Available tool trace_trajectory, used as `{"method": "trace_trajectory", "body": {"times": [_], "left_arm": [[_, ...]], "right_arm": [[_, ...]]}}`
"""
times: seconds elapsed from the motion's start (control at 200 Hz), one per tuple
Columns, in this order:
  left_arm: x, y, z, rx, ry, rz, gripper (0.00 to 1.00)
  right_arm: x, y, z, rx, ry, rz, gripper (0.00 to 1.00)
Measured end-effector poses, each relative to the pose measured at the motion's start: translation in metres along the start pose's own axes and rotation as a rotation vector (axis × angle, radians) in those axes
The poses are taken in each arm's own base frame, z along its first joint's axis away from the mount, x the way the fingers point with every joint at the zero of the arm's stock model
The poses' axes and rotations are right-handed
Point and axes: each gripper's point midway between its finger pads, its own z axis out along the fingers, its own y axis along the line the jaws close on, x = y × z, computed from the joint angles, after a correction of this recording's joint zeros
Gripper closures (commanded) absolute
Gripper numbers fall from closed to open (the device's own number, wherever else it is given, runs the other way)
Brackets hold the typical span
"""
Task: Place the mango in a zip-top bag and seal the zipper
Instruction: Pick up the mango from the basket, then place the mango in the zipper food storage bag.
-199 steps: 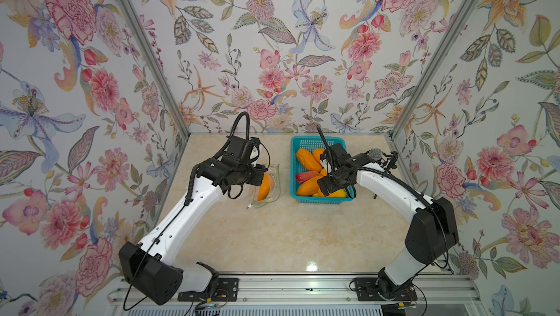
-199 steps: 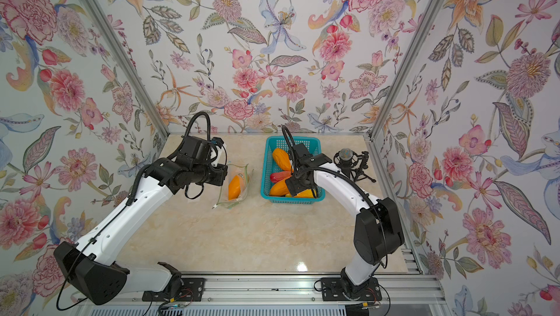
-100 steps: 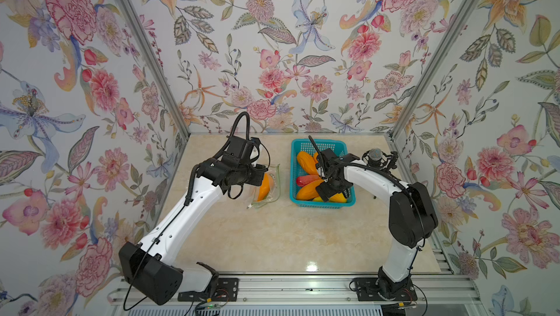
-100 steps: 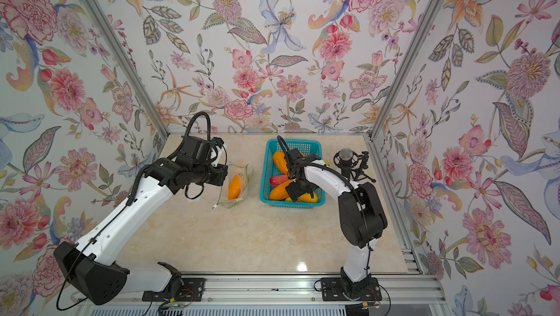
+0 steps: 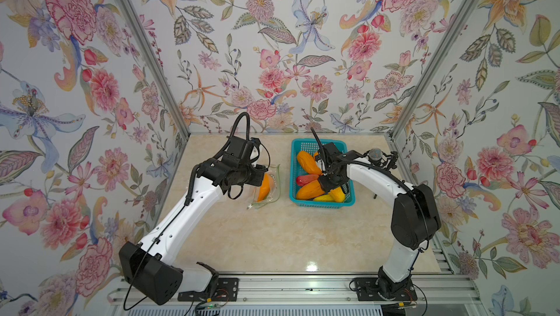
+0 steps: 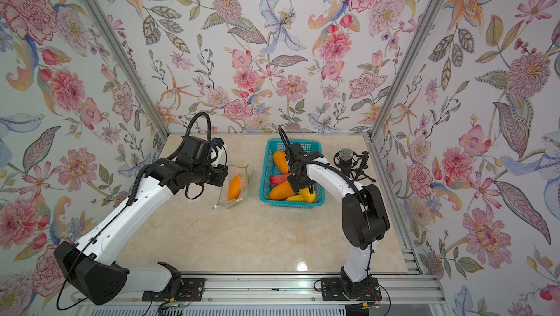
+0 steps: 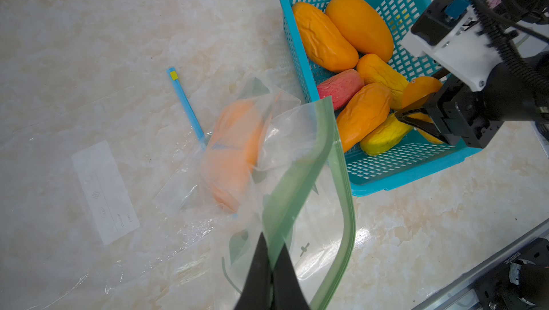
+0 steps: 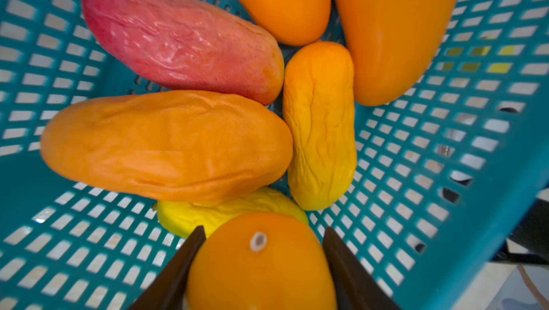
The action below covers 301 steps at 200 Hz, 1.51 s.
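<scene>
My right gripper [image 8: 263,229] is low in the teal basket [image 5: 321,204], its two dark fingers pressed against both sides of a smooth orange mango [image 8: 258,270]. The left wrist view shows this grip from the side, the right gripper [image 7: 419,97] over the basket's near corner. My left gripper [image 7: 271,264] is shut on the green zipper edge of a clear zip-top bag [image 7: 285,133], holding its mouth up and open. Another orange mango [image 7: 234,151] lies inside that bag. In a top view the bag [image 6: 239,175] sits left of the basket.
Several more mangoes, orange, yellow and one red [image 8: 178,38], fill the basket. A second clear bag with a blue zipper [image 7: 184,103] and white label lies flat on the marble table. A microphone on a stand [image 5: 375,155] is right of the basket, by the wall.
My right gripper moved down in the basket and closed from wide open onto an orange mango. The left gripper kept still, holding the bag.
</scene>
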Motion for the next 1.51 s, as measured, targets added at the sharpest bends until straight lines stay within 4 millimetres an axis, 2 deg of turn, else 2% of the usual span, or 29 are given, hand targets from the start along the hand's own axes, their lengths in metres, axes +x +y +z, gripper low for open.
{"method": "trace_trajectory", "body": {"times": [0.16,0.265,0.385,0.455,0.61,0.721,0.806,0.926,0.996,1.231,1.351,1.506], "left_arm": [[-0.001,0.000,0.000,0.001,-0.003,0.000,1.00],[-0.002,0.000,0.000,0.002,-0.009,-0.001,1.00],[-0.002,-0.001,0.001,0.004,-0.011,0.000,1.00],[-0.003,-0.002,0.002,0.011,-0.011,-0.001,1.00],[-0.004,-0.005,0.002,0.029,-0.015,-0.001,1.00],[-0.004,-0.004,0.002,0.028,-0.016,-0.003,1.00],[-0.004,-0.004,0.002,0.028,-0.015,-0.003,1.00],[-0.004,-0.004,0.002,0.027,-0.016,-0.004,1.00],[-0.004,-0.003,0.002,0.027,-0.016,-0.004,1.00],[-0.007,-0.003,0.000,0.046,-0.020,-0.022,1.00],[-0.012,-0.003,-0.005,0.055,-0.036,-0.031,1.00],[-0.017,0.001,-0.010,0.057,-0.054,-0.042,1.00]], "right_arm": [[-0.025,-0.001,-0.059,-0.046,-0.201,0.074,0.43],[-0.049,0.010,-0.099,-0.146,-0.394,0.152,0.43],[-0.070,0.046,-0.139,-0.327,-0.626,0.233,0.43],[-0.077,0.076,-0.151,-0.443,-0.722,0.263,0.43],[-0.081,0.139,-0.153,-0.665,-0.858,0.328,0.43],[-0.088,0.168,-0.163,-0.756,-0.945,0.351,0.43],[-0.095,0.184,-0.181,-0.804,-1.024,0.354,0.43],[-0.100,0.190,-0.201,-0.838,-1.108,0.362,0.41],[-0.103,0.189,-0.205,-0.832,-1.136,0.368,0.38],[-0.114,0.203,-0.183,-0.785,-1.121,0.350,0.23],[-0.113,0.207,-0.176,-0.778,-1.105,0.340,0.22],[-0.113,0.205,-0.178,-0.774,-1.106,0.343,0.23]]}}
